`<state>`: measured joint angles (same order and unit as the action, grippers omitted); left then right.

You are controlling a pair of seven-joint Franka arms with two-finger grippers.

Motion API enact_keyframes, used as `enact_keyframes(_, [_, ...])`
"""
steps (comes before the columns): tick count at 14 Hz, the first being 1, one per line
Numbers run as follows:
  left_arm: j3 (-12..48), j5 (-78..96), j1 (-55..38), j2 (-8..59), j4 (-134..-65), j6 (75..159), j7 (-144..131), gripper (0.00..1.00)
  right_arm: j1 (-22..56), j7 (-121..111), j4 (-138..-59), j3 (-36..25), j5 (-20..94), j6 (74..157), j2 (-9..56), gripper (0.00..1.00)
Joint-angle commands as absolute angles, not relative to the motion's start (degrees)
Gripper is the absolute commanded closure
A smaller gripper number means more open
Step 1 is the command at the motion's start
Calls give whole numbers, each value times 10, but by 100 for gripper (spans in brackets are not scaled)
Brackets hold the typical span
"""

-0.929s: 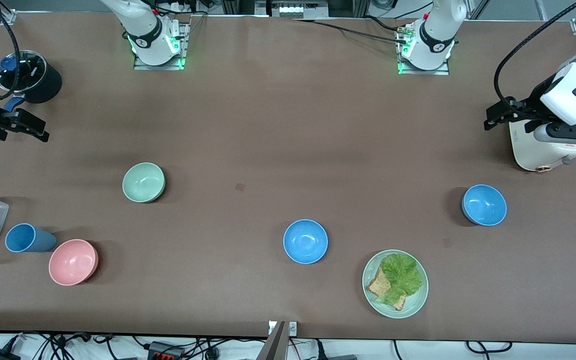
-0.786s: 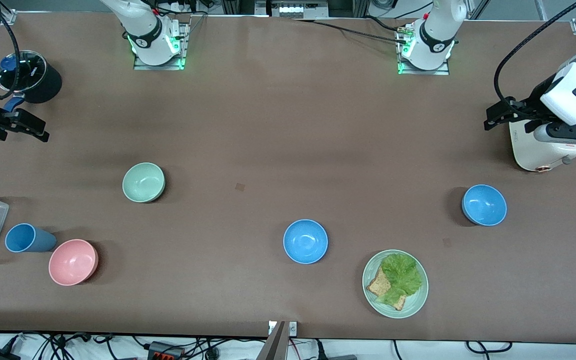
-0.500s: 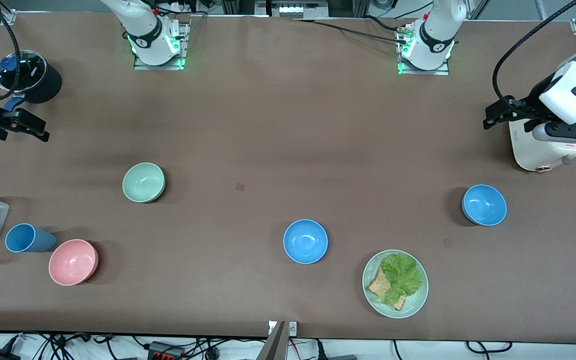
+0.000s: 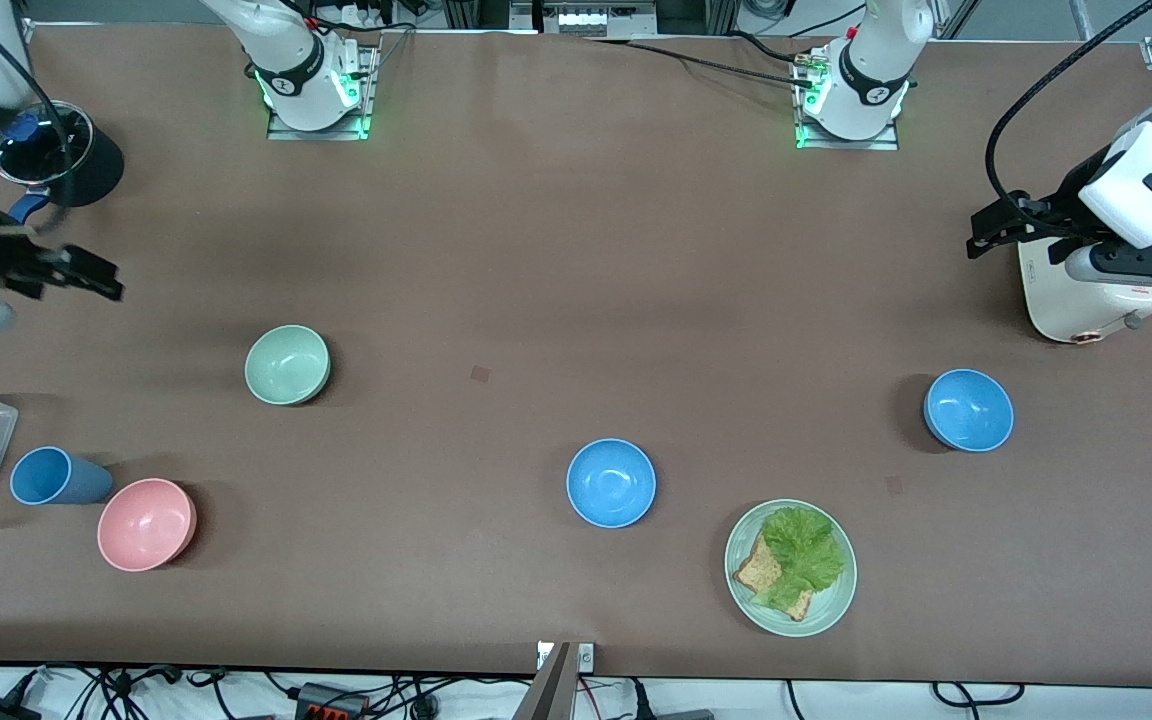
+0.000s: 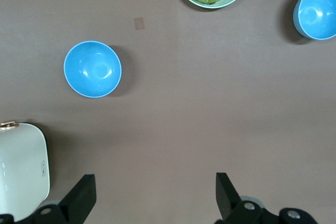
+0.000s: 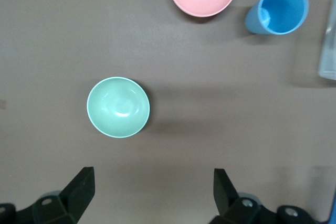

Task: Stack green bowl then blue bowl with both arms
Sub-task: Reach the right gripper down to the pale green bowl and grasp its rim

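Right gripper (image 4: 86, 275) up over the table's right-arm end with jaws wide apart, well short of the green bowl (image 4: 287, 365), upright on bare table; probably light, rigid, smooth-walled, best pinched on the rim. Toward the left arm's end, two blue bowls, one mid-table (image 4: 611, 483) and another (image 4: 968, 410) near the left gripper (image 4: 996, 232), which waits, jaws spread, beside a white appliance (image 4: 1071, 305); likely same light feel and rim grip.
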<state>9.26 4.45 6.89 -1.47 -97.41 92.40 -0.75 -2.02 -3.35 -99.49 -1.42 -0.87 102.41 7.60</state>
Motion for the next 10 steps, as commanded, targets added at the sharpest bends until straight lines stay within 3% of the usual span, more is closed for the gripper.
enact_keyframes(1, [95, 39, 69, -7, -955, 910, -7, 0, -2, -26, -991, -11, -17, 1049, 153, 0])
enact_keyframes(7, [95, 35, 67, -7, -954, 896, -6, 0, 4, -23, -992, -11, -10, 1116, 296, 0])
enact_keyframes(10, [105, 10, 57, 1, -933, 896, -9, 0, 4, -24, -994, -11, -9, 1118, 330, 0])
